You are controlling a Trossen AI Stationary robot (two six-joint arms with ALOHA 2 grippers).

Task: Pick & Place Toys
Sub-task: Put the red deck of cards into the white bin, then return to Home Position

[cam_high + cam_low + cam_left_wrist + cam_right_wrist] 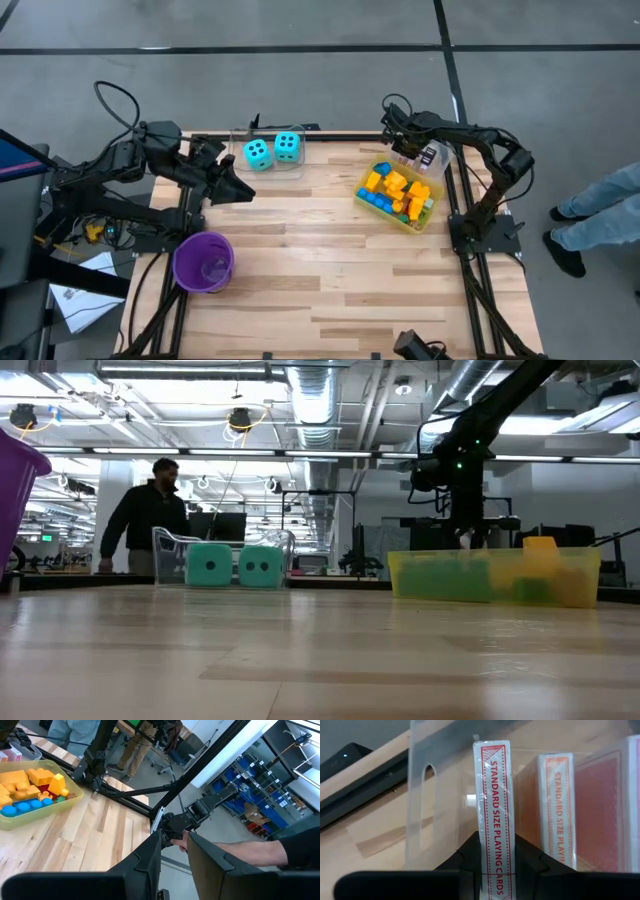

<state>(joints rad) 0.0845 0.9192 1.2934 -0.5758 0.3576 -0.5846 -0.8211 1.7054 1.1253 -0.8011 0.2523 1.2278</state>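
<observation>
High view: the right tool (408, 150) hangs over a clear plastic box (430, 158) at the far right of the wooden tabletop (320, 260), beside the yellow plastic bin (364, 196) of coloured plastic bricks (398, 190). Two cyan dice (272, 151) sit in a clear tray. The left tool (238, 192) waits nearby, nearly closed and empty.

Right wrist view: the right tool grips a red-and-white boxed deck of playing cards (492, 805) by its narrow edge, upright, probably to clear the neighbouring decks.

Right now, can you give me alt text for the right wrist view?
The right gripper has its jaws shut on a pack of playing cards, held on edge. More card packs stand beside it in a clear plastic holder.
</observation>
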